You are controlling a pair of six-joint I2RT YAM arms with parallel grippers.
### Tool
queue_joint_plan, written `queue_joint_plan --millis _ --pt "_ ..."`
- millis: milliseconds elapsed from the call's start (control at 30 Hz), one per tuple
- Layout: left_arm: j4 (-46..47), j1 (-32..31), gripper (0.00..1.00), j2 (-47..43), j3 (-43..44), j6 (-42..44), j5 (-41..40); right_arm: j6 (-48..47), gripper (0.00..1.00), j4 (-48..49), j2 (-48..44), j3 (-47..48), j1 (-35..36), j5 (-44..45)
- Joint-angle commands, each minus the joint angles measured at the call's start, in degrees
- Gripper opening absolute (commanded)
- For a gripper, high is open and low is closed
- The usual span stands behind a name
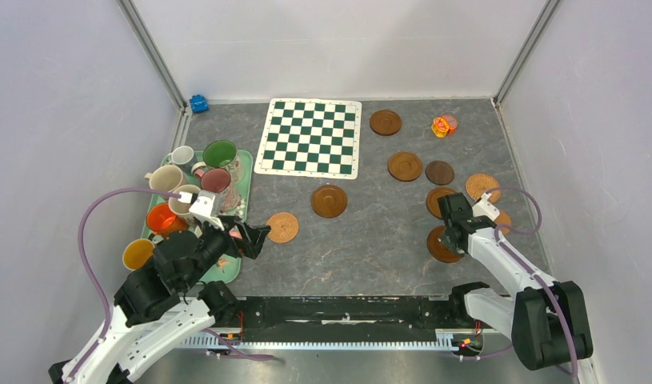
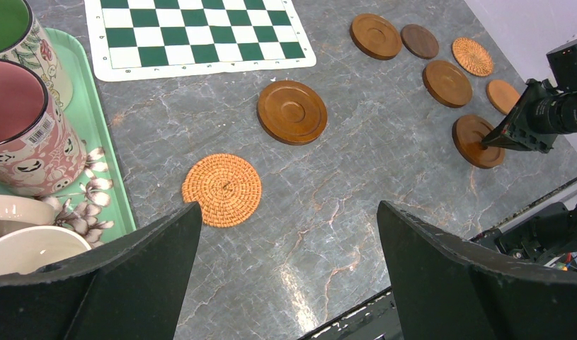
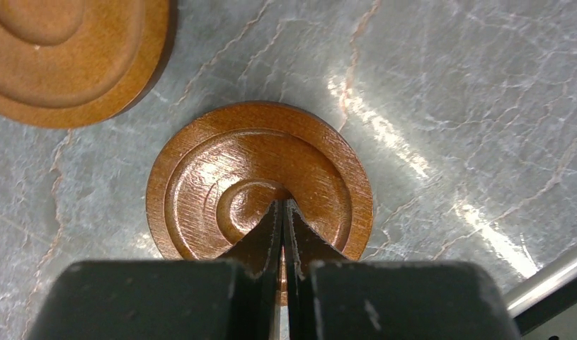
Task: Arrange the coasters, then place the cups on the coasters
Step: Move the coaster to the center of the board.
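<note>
The dark wooden coaster (image 3: pixel 200 177) nearest the right arm's base lies flat on the grey table (image 1: pixel 370 240). The right gripper (image 3: pixel 282 205) stands over it with its jaws pressed together and nothing between them, the tips at the coaster's inner ring. They seem to rest on the wood, as if to slide it, though we cannot be sure of contact.

Around it, about seven more coasters lie loosely over the right half of the table. Some are nearly touching and we see no clear row or grid. A woven coaster (image 2: pixel 221 189) and another wooden coaster (image 2: pixel 292 112) lie apart near the middle, below the chequered mat (image 1: pixel 310 138).

The left gripper (image 2: pixel 289 212) hangs with its jaws wide apart and empty, just past the edge of the mint tray (image 1: pixel 233 268), near the woven coaster.

The cups (image 1: pixel 216 180) all stand crowded on and beside that tray at the far left, and none sits on a coaster.

We judge the task to be in its early part. The arranging of the coasters is under way at best, and every cup remains to be placed.
</note>
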Motion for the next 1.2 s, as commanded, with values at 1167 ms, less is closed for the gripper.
queue_joint_plan --millis 1167 --pt "1.80 -0.13 1.00 1.18 0.05 1.06 -0.24 -29.94 0.00 16.93 7.28 12.80 -4.10 -6.73"
